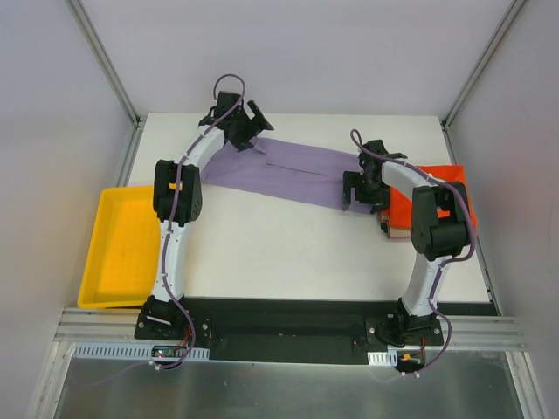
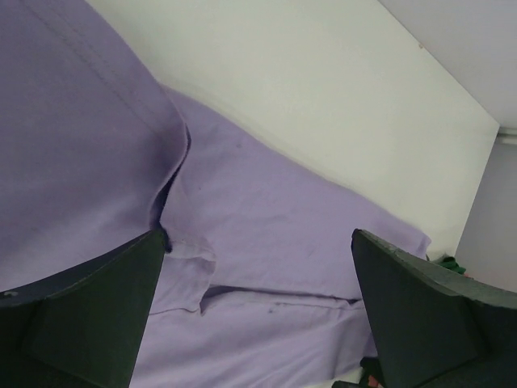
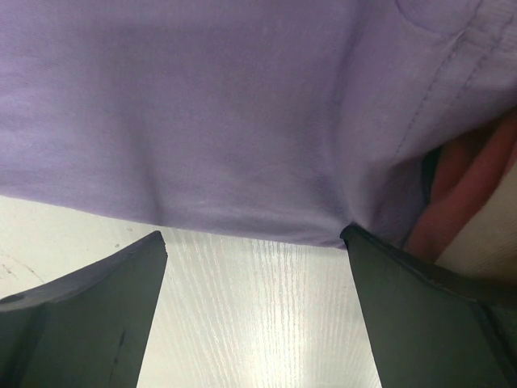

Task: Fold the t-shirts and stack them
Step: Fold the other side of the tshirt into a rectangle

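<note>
Purple shirt laid out flat, both arms at its ends, first fold already made.

We see the wrinkled purple cotton t-shirt [image 1: 288,170] stretched across the back of the white wood-grain surface [image 1: 288,253], its right end next to a folded orange t-shirt [image 1: 441,179]. The left fingers [image 2: 81,315] are spread wide over the far-left end and hold nothing. The right fingers [image 3: 73,315] gape at the near-right hem, also empty. We judge this is the pre-grasp step. Next, the left must drop, and both must pinch an edge and carry it across. A yellow plastic tray [image 1: 122,253] sits to the left.
</note>
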`<state>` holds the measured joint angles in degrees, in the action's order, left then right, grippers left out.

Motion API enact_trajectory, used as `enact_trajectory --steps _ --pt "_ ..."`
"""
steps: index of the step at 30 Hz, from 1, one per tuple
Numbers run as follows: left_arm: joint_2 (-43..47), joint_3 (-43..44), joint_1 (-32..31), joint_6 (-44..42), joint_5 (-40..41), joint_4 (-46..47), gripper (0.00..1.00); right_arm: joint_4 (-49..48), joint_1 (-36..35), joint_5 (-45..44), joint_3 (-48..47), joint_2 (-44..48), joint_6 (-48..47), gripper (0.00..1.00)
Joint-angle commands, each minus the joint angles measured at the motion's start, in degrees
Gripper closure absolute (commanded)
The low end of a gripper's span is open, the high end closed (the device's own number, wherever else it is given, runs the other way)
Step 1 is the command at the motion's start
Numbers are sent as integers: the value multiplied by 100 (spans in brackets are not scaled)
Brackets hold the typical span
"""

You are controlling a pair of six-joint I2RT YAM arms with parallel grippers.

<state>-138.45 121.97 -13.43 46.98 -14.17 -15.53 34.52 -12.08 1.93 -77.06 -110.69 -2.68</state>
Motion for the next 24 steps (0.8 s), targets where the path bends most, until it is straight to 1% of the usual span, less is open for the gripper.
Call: enact_trajectory --steps 1,9,15,17,20,24 --pt "38 370 -116 47 -516 -3 1 213 91 -105 68 206 -66 4" --pt "-85 511 -142 -22 -463 85 1 230 100 -132 77 233 -84 4" --pt "-226 749 -151 -110 -903 314 1 230 100 -123 86 206 -66 4" --pt "54 400 -142 -250 -859 322 1 230 100 -141 68 206 -84 4" --pt "738 -522 -142 -479 -623 366 1 160 100 -88 85 259 -75 4" --pt "1837 -2235 -11 -673 -43 375 1 46 91 17 138 408 -93 4"
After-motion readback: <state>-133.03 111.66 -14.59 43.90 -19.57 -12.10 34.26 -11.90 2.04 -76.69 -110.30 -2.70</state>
